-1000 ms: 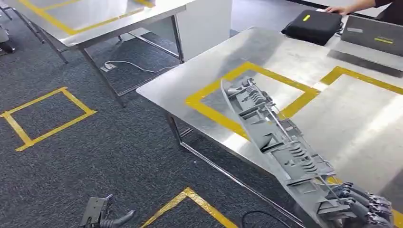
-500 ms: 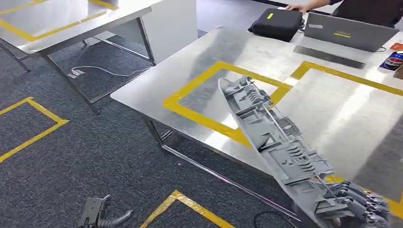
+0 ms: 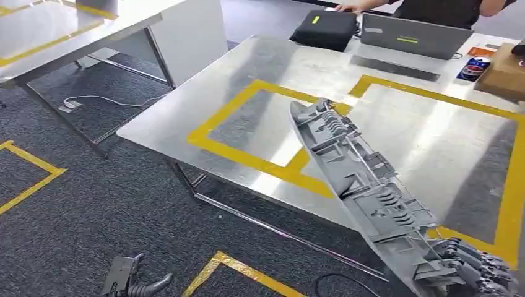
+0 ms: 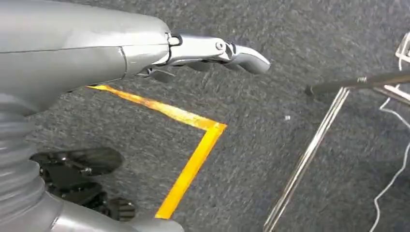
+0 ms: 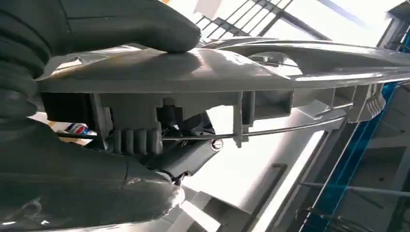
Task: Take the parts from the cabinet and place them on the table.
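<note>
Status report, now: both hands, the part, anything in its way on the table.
Right hand grips long grey part by its near end, over table. Left hand hangs low, holding nothing. Yellow-taped square ahead bare.

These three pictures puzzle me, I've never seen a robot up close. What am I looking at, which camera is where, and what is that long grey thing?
It is a humanoid robot seen through its own cameras. The wide picture is from its head, looking down at a steel table marked with yellow tape. The long grey thing is a ribbed plastic part; the right robot hand grips its near end, and the far end reaches over the table.

The other two cameras sit at the wrists. The right wrist view shows that part close up, with the thick thumb pressed on it. The left wrist view shows the left robot hand holding nothing, above the carpet.

At the table's far end lie a black case, a laptop and a cardboard box, with a person behind them.
</note>
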Controlling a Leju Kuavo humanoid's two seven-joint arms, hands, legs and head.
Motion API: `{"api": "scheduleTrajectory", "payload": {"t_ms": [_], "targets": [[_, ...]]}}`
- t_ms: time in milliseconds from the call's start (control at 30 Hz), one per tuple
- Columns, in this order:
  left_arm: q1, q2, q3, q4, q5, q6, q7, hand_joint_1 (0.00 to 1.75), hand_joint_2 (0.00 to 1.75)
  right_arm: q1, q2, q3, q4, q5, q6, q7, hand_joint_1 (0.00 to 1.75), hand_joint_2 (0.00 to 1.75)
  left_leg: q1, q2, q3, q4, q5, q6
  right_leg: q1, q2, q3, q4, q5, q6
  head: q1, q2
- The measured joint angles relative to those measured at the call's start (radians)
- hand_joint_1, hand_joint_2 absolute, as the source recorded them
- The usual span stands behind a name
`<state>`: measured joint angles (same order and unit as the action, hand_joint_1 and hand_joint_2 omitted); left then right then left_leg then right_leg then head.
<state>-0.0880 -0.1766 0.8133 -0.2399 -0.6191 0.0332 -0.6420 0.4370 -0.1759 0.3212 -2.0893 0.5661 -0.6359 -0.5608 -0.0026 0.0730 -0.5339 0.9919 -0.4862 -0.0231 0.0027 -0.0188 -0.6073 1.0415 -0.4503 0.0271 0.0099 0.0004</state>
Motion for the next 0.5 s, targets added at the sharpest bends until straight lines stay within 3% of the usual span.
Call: {"api": "scheduleTrajectory", "payload": {"t_ms": [33,67,100,167,200,233,267,333,367,400,500], "targets": [[-0.001,0.000,0.000,0.000,0.000,0.000,0.000,0.00,1.75,0.000,0.001,0.000,0.000,0.000,0.000,0.000,1.75,1.75,0.002,-0.003,0.000,0.002,-0.008,-0.007,-0.009,0.008,0.005,-0.008,0.005,-0.009,0.000,0.000],[-0.002,0.000,0.000,0.000,0.000,0.000,0.000,0.00,1.75,0.000,0.001,0.000,0.000,0.000,0.000,-0.001,1.75,1.75,0.003,-0.034,-0.008,0.025,-0.026,-0.012,-0.011,0.014,0.006,-0.010,0.006,-0.012,-0.005,0.000],[-0.002,0.000,0.000,0.000,0.000,0.000,0.000,0.00,1.75,-0.003,0.001,-0.001,0.000,0.001,0.000,-0.002,1.75,1.75,0.003,-0.052,-0.038,0.087,-0.063,-0.015,-0.012,0.019,0.005,-0.010,0.007,-0.018,-0.007,0.000],[0.001,0.000,0.001,0.000,0.000,0.000,0.000,0.00,1.75,-0.003,0.003,-0.002,0.000,0.000,0.000,-0.001,1.75,1.75,0.005,-0.063,-0.123,0.252,-0.135,-0.019,-0.013,0.036,0.002,-0.010,0.007,-0.020,-0.009,0.000],[0.003,0.000,0.001,0.000,0.000,0.000,0.000,0.00,1.75,-0.002,0.003,-0.002,0.000,0.000,0.001,-0.001,1.75,1.75,0.006,-0.064,-0.152,0.301,-0.145,-0.019,-0.013,0.046,0.002,-0.010,0.007,-0.020,-0.009,0.000],[0.004,0.000,0.001,0.000,0.000,0.000,0.000,0.00,1.75,-0.002,0.003,-0.002,0.000,0.000,0.002,-0.001,1.75,1.75,0.006,-0.065,-0.158,0.305,-0.130,-0.018,-0.013,0.055,0.003,-0.010,0.007,-0.020,-0.009,0.000],[0.003,0.000,0.001,0.000,0.000,0.000,0.000,0.00,1.75,-0.001,0.003,-0.002,0.000,0.001,0.003,-0.002,1.75,1.75,0.006,-0.066,-0.146,0.270,-0.092,-0.017,-0.014,0.066,0.003,-0.010,0.007,-0.020,-0.009,0.000],[0.002,0.001,0.001,0.000,0.000,0.000,0.000,0.00,1.75,-0.002,0.004,-0.002,0.000,0.001,0.007,-0.002,1.75,1.75,0.008,-0.080,-0.075,0.115,0.001,-0.014,-0.017,0.086,0.006,-0.010,0.009,-0.015,-0.009,0.000],[0.002,0.002,0.002,0.000,0.000,0.000,0.000,0.00,1.75,-0.001,0.005,-0.003,0.000,0.001,0.010,-0.003,1.75,1.75,0.014,-0.118,-0.038,0.040,0.025,-0.014,-0.017,0.094,0.004,-0.010,0.009,-0.009,-0.010,0.000],[0.001,0.001,0.002,0.000,-0.001,0.000,0.002,0.00,1.75,-0.003,0.006,-0.003,0.000,0.001,0.012,-0.003,1.75,1.75,0.017,-0.128,-0.027,0.004,0.013,-0.010,-0.010,0.105,-0.004,0.001,0.007,-0.001,-0.009,0.000],[0.001,0.000,0.002,0.000,-0.006,0.003,0.005,0.00,1.75,0.002,0.007,-0.005,0.000,0.000,0.016,-0.005,1.75,1.75,0.009,-0.112,-0.030,0.012,0.014,0.007,-0.017,0.123,-0.006,-0.018,0.018,0.018,-0.008,0.000]]}}
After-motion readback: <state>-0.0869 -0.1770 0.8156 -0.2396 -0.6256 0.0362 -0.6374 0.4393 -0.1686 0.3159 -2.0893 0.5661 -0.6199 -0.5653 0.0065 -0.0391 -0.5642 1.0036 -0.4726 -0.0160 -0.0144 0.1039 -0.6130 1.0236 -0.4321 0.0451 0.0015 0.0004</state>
